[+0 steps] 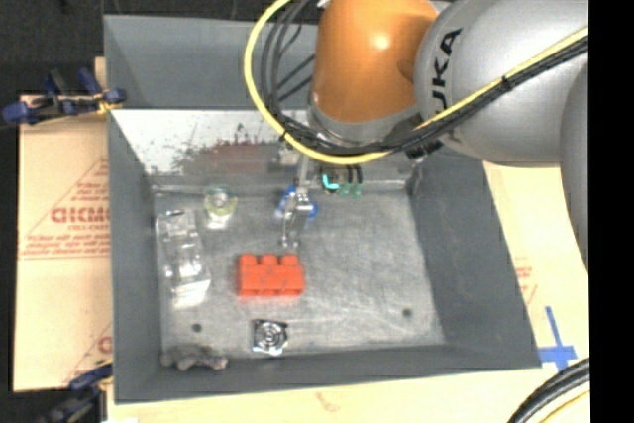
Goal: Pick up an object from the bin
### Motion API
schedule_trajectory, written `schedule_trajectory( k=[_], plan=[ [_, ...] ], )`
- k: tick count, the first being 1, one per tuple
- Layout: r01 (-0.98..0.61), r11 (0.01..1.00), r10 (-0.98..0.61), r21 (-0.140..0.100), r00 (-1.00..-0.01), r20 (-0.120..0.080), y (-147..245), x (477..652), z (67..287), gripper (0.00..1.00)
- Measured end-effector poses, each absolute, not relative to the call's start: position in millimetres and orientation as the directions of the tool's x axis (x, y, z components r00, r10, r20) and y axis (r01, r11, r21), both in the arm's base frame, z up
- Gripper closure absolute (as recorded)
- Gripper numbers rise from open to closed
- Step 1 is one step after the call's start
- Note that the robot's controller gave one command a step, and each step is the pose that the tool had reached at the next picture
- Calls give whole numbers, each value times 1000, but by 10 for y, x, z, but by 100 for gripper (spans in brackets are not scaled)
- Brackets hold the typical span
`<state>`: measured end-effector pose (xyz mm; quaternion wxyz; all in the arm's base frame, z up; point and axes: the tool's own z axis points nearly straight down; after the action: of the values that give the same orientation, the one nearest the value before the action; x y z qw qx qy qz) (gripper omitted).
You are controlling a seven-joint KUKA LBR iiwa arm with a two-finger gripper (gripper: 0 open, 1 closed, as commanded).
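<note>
**Pick not yet made: pincer low in the bin, nothing seen in it**

The arm (515, 84) reaches in from the right. Under its orange cover (371, 45) the pincer (292, 225) hangs down near the middle of the bin (376, 263), somewhat towards the back wall. Whether it is released or clenched I cannot tell (the part that shows is slim and half hidden under the wrist), and nothing can be made out in its grip.

The nearest thing is a red block (269, 275), studded on top and lying flat on the bin floor just in front of the pincer. Whether the two touch I cannot tell. To the pincer's left stands a small clear cup (219, 206). Further left lies a clear plastic piece (183, 258), flat on the floor. Near the front wall sits a shiny metal bit (268, 337), and in the front-left corner a grey scrap (194, 361). All these lie apart from one another, with no heap.

As I judge it, the task is at the approach. Every thing appears to rest on the floor, so the grasp and the lift are both left to do. By position the red block looks the likeliest pick, though that is a guess. What remains is to settle round one thing, close on it, and raise it clear of the bin.
</note>
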<state>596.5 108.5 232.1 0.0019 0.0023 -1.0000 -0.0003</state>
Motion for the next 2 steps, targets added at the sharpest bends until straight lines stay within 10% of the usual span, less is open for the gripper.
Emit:
schedule_trajectory(
  k=[1, 2],
  plan=[
    [-298, 955, -298, 0, -955, 4, 949, 5616, 1203, 0],
    [-419, 908, -419, -2, -908, -8, 988, 5650, 733, 0]
  ],
)
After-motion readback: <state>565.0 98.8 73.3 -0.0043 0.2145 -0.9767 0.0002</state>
